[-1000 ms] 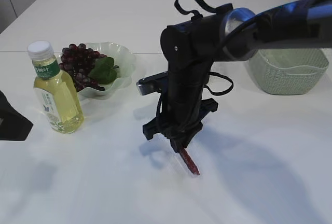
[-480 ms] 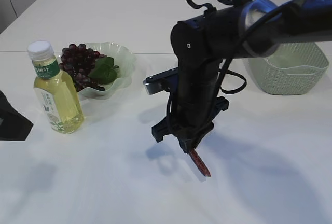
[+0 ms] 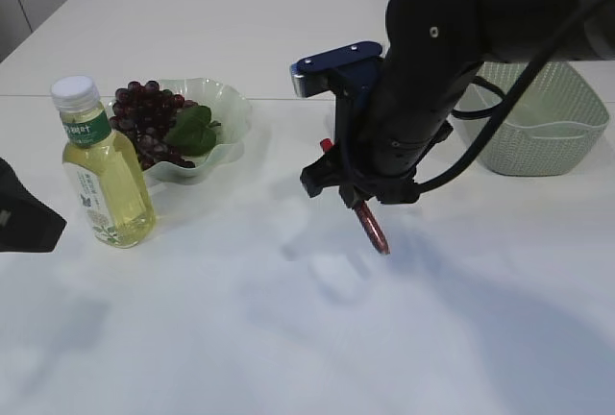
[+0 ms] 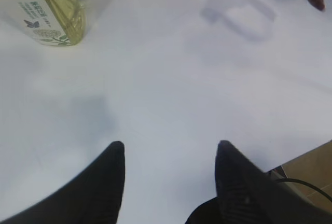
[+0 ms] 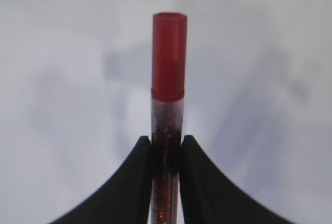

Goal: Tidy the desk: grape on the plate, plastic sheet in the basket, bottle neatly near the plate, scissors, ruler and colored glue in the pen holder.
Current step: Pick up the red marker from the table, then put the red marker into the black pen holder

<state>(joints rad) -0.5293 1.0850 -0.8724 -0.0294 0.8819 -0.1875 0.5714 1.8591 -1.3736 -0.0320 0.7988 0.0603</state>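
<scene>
Exterior view shows you the purple grape bunch (image 3: 149, 122) on the frilly translucent plate (image 3: 231, 112), the yellow-filled plastic bottle (image 3: 104, 175) beside it. Your right gripper (image 5: 166, 151) pinches the red glitter glue tube (image 5: 168, 79), lifted clear; no pen holder visible. Left gripper (image 4: 168, 154) gapes empty.

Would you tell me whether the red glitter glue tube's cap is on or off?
On. In the right wrist view the colored glue shows a solid red cap closing its far end.
</scene>
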